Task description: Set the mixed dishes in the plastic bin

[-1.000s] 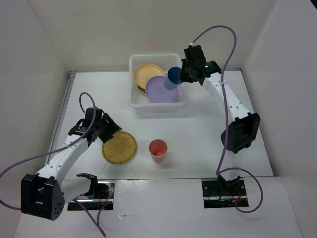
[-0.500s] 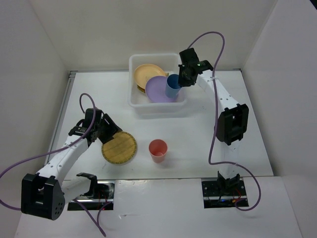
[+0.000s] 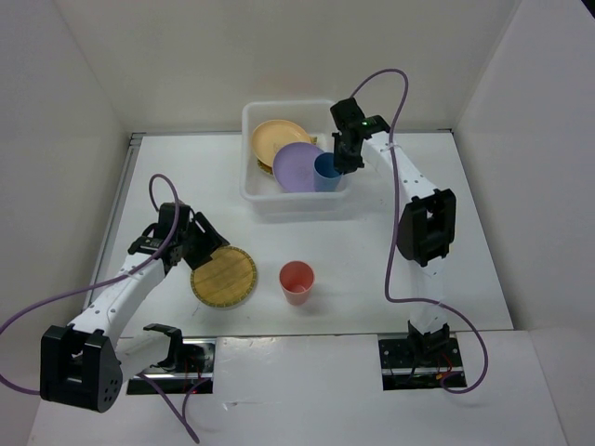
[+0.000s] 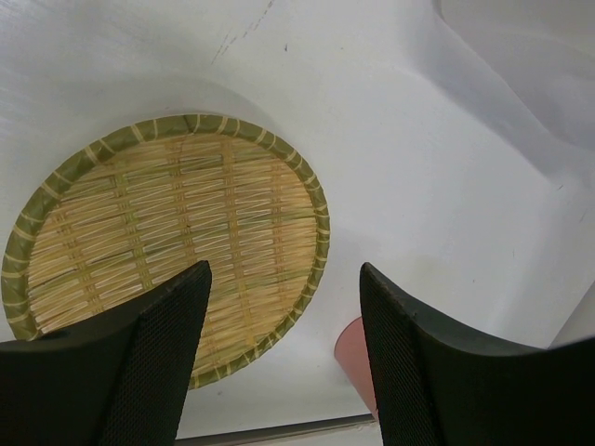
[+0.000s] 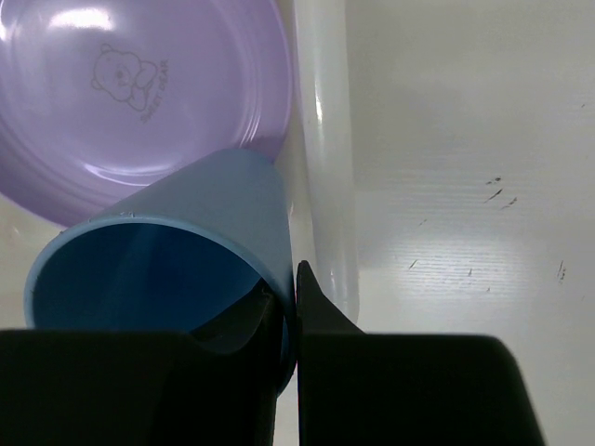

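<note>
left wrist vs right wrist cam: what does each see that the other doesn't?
Left wrist only: a woven plate flat on the table, the edge of the red cup, and the left claw open over the plate. Right wrist only: the right claw shut on the rim of the blue cup, the lavender plate, the plastic bin's wall. Both: white table.

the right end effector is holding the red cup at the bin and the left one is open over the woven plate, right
No: the right end effector holds the blue cup, not the red one, as the right wrist view shows. The red cup stands on the table. The rest is right.
</note>
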`<state>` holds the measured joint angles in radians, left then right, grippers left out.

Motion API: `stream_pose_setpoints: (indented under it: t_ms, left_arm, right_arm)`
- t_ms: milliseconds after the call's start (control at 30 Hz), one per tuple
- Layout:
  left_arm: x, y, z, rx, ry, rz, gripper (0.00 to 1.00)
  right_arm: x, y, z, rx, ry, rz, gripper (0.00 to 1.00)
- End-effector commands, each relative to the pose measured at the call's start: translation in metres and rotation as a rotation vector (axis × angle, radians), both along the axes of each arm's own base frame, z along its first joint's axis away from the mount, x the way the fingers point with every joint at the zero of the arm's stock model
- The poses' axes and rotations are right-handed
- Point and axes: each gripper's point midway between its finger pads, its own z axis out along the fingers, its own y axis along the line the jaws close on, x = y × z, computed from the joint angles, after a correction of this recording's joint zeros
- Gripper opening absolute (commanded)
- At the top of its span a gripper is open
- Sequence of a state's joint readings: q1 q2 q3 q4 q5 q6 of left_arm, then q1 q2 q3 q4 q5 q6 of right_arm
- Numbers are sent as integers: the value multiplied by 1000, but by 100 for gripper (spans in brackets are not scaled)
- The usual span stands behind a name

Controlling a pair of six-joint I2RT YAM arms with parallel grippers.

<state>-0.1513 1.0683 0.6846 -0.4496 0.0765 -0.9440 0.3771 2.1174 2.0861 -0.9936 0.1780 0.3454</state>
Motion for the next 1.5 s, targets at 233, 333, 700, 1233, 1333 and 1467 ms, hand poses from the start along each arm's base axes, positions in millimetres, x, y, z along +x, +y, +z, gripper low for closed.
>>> stream_pose_setpoints:
  t_ms: [233,333,700,1233,1333,1467]
  left_arm:
    - [-1,1,4,5,-14,-14,74]
    - [-1,1,4,5,-14,-14,74]
    - [0,4,9,9,-25,-12,74]
    - [5,-8,53,-3,-124,-181,74]
    - [5,-9,51,-2,-117,-198,74]
    - [0,-11,40,-10,-95,-205,74]
  right_arm:
    - [-6,1,2,-16,4,7,22]
    - [-5,2,8,-7,-6,-1,30]
    - [-21,27,123,84,-200,26,71]
    - [-222,75,104,400,-85,338,78]
    - [-241,76,69,350,-12,330,75]
    - [-260,85,45,347,45,344,71]
